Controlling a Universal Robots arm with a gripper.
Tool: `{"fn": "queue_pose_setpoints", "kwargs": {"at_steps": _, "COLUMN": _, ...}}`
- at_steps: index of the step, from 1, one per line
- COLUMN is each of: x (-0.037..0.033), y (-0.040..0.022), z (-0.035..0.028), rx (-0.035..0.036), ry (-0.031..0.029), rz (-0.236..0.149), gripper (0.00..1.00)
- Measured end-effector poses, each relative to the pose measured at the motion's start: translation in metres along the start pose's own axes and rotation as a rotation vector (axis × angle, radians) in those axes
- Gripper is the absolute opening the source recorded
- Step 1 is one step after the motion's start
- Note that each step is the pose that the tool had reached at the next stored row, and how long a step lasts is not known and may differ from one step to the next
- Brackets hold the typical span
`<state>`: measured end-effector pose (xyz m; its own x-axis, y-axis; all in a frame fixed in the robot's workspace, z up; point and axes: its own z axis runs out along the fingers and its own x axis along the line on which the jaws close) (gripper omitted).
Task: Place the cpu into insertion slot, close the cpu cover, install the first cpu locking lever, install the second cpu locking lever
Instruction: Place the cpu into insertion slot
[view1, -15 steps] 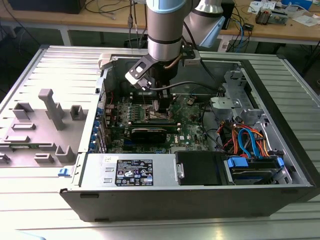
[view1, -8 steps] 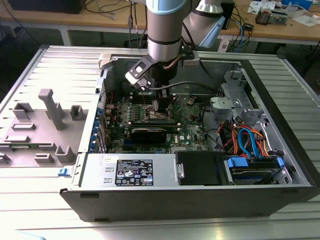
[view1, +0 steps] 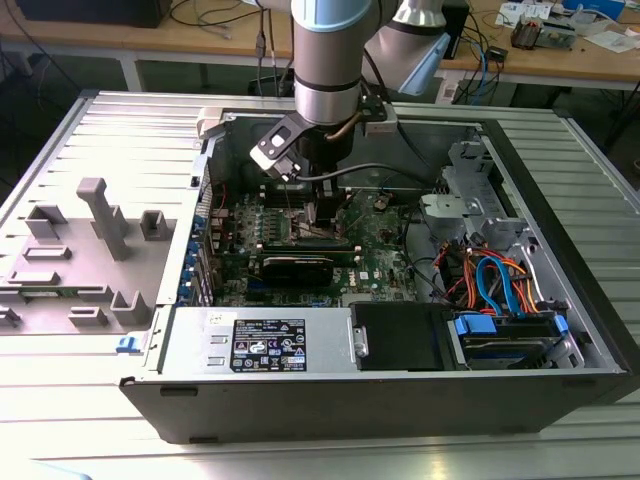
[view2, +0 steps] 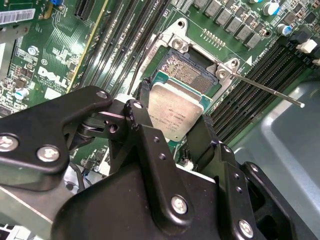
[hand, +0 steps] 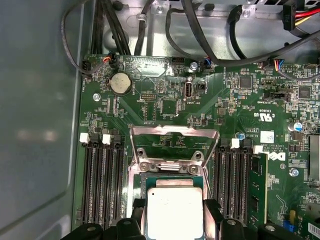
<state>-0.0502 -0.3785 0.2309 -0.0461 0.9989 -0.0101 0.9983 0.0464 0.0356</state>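
Here the claw (view2: 174, 107) pinches the faintly printed cpu (hand: 174, 210) over the insertion slot (view2: 187, 70); the cpu cover (hand: 174, 137) is open.

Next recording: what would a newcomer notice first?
The silver chip pinched in the black gripper, partly over the open socket on the green board. In the first wrist view the metal cover stands flipped open beside the socket; in the exterior view the arm reaches into an open computer case.

Dull silver-grey cpu (view2: 176, 112), silver cover (hand: 175, 132), green motherboard (hand: 170, 107), black memory slots (hand: 102, 185), blue and orange cables (view1: 497, 280).
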Motion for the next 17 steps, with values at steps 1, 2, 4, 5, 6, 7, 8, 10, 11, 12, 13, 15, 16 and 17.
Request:
{"fn": "queue_pose_setpoints", "kwargs": {"at_steps": 1, "x": 0.0000, "y": 0.0000, "z": 0.0001, "rx": 0.0000, "ry": 0.0001, "rz": 0.000, "gripper": 0.55}}
{"fn": "queue_pose_setpoints", "kwargs": {"at_steps": 2, "x": 0.0001, "y": 0.0000, "z": 0.0001, "rx": -0.0001, "ry": 0.0002, "rz": 0.000, "gripper": 0.55}}
{"fn": "queue_pose_setpoints", "kwargs": {"at_steps": 4, "x": 0.0001, "y": 0.0000, "z": 0.0004, "rx": -0.0001, "ry": 0.0002, "rz": 0.000, "gripper": 0.55}}
{"fn": "queue_pose_setpoints", "kwargs": {"at_steps": 5, "x": 0.0001, "y": 0.0000, "z": 0.0004, "rx": -0.0001, "ry": 0.0002, "rz": 0.000, "gripper": 0.55}}
{"fn": "queue_pose_setpoints", "kwargs": {"at_steps": 6, "x": 0.0001, "y": 0.0000, "z": 0.0004, "rx": -0.0001, "ry": 0.0002, "rz": 0.000, "gripper": 0.55}}
{"fn": "queue_pose_setpoints", "kwargs": {"at_steps": 7, "x": 0.0001, "y": 0.0000, "z": 0.0004, "rx": -0.0002, "ry": 0.0002, "rz": 0.000, "gripper": 0.55}}
{"fn": "queue_pose_setpoints", "kwargs": {"at_steps": 8, "x": 0.0001, "y": 0.0000, "z": 0.0004, "rx": -0.0001, "ry": 0.0003, "rz": 0.000, "gripper": 0.55}}
{"fn": "queue_pose_setpoints", "kwargs": {"at_steps": 10, "x": 0.0001, "y": -0.0001, "z": 0.0004, "rx": -0.0001, "ry": 0.0002, "rz": 0.000, "gripper": 0.55}}
{"fn": "queue_pose_setpoints", "kwargs": {"at_steps": 11, "x": 0.0001, "y": 0.0000, "z": 0.0005, "rx": -0.0002, "ry": 0.0003, "rz": 0.000, "gripper": 0.55}}
{"fn": "queue_pose_setpoints", "kwargs": {"at_steps": 12, "x": 0.0001, "y": -0.0001, "z": 0.0004, "rx": -0.0001, "ry": 0.0002, "rz": 0.000, "gripper": 0.55}}
{"fn": "queue_pose_setpoints", "kwargs": {"at_steps": 13, "x": 0.0001, "y": 0.0000, "z": 0.0004, "rx": -0.0001, "ry": 0.0002, "rz": 0.000, "gripper": 0.55}}
{"fn": "queue_pose_setpoints", "kwargs": {"at_steps": 15, "x": 0.0001, "y": 0.0000, "z": 0.0011, "rx": -0.0004, "ry": 0.0007, "rz": 0.000, "gripper": 0.55}}
{"fn": "queue_pose_setpoints", "kwargs": {"at_steps": 16, "x": 0.0001, "y": -0.0001, "z": 0.0021, "rx": -0.0002, "ry": 0.0003, "rz": 0.000, "gripper": 0.55}}
{"fn": "queue_pose_setpoints", "kwargs": {"at_steps": 17, "x": 0.0001, "y": -0.0001, "z": 0.0025, "rx": -0.0001, "ry": 0.0001, "rz": 0.000, "gripper": 0.55}}
